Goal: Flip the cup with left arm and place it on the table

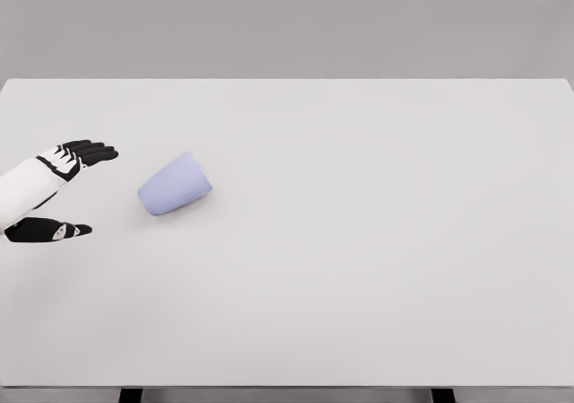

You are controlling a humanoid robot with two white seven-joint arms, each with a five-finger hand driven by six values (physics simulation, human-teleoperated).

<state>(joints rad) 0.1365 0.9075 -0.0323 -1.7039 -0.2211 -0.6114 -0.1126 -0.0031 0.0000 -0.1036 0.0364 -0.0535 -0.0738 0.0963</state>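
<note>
The pale lavender cup (175, 184) is lying on its side on the white table (359, 241), toward the table's left part, while the left hand (63, 188) is hovering just left of the cup, apart from it, its black fingers (90, 153) spread and holding nothing.

We see our left hand (63, 192) reaching in from the left edge on its white forearm. Its black fingers (90, 153) are stretched out and spread, the thumb held apart below them, holding nothing. Our right arm does not show.
</note>
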